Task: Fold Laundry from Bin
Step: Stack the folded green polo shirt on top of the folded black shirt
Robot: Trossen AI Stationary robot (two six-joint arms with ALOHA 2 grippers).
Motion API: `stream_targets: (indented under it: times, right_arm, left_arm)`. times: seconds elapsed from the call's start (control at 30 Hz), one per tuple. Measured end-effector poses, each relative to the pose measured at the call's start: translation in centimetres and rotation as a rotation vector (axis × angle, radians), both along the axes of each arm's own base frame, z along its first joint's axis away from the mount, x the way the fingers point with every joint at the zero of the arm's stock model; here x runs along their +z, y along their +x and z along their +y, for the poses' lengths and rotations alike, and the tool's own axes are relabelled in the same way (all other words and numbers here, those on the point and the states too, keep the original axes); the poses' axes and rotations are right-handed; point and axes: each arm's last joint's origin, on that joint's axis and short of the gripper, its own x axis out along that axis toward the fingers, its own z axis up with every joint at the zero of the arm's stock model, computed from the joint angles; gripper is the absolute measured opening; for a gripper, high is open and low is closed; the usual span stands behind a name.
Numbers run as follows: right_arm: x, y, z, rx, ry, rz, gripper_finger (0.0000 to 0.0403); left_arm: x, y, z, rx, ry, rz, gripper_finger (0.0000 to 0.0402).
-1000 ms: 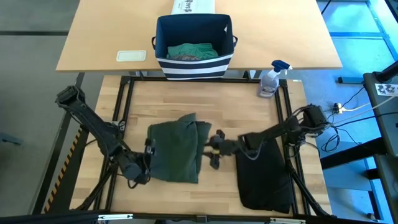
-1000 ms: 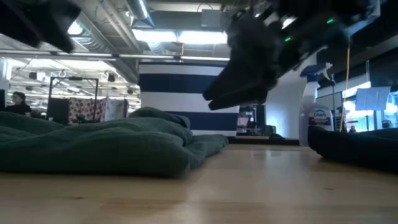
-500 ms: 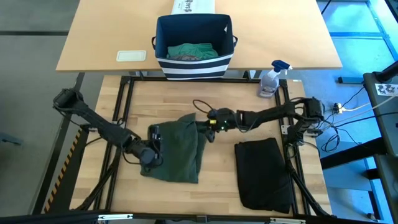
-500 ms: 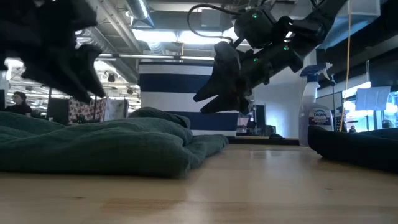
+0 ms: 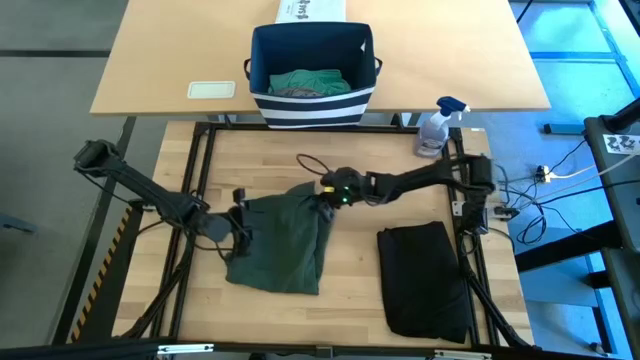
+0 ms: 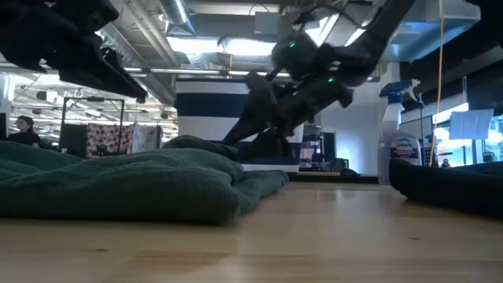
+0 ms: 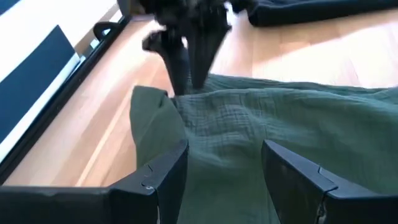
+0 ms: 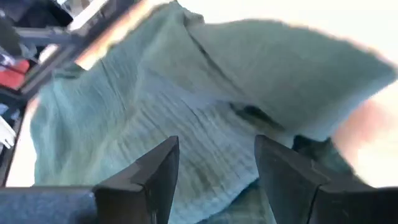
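Note:
A dark green garment (image 5: pixel 280 245) lies folded on the wooden table, its bulk also showing in the low view (image 6: pixel 118 185). My left gripper (image 5: pixel 243 215) stands open over the garment's far left corner, with the cloth beyond its fingers (image 7: pixel 221 168). In the low view it hangs well above the cloth (image 6: pixel 118 75). My right gripper (image 5: pixel 322 200) is open and slants down at the garment's far right corner (image 8: pixel 214 165). The navy striped bin (image 5: pixel 312 100) stands beyond the table's far edge with teal-green laundry (image 5: pixel 305 82) inside. My right gripper's open fingertips (image 7: pixel 186 84) point down at the green garment's far edge (image 7: pixel 211 84). I cannot tell whether they touch the cloth. My left gripper touches nothing.
A folded black garment (image 5: pixel 425 280) lies at the table's near right. A spray bottle (image 5: pixel 435 128) stands at the far right corner. A white printed box (image 5: pixel 310 10) sits behind the bin, and a white pad (image 5: pixel 210 90) lies on the far table.
My left gripper has gone from the garment's near left side along its left edge toward the far edge. My right gripper has travelled from beside the black garment toward the far edge and leftward, rolling and dipping at the garment's far right corner. The garment has kept still.

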Motion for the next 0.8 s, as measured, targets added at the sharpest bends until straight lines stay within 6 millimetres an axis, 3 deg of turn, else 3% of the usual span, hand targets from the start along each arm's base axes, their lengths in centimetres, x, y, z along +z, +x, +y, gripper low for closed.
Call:
stream_targets:
  times: [0.17,0.3,0.6,0.8]
  right_arm:
    - [-1.1,1.7,0.0,0.027,0.026,0.105,0.0209]
    - [-1.9,1.5,0.0,0.015,0.028,0.183,0.0209]
    - [0.2,1.3,-0.6,-0.007,-0.008,0.129,0.0209]
    - [0.0,0.9,-1.7,-0.029,-0.003,0.158,0.0209]
  left_arm:
    - [0.3,-0.1,0.0,-0.005,-0.01,-0.021,0.0195]
    - [0.3,-0.1,-0.2,-0.014,-0.015,-0.026,0.0195]
    - [0.3,-0.2,-0.4,-0.022,-0.012,-0.024,0.0195]
    - [0.3,-0.1,-0.2,-0.007,-0.006,-0.025,0.0195]
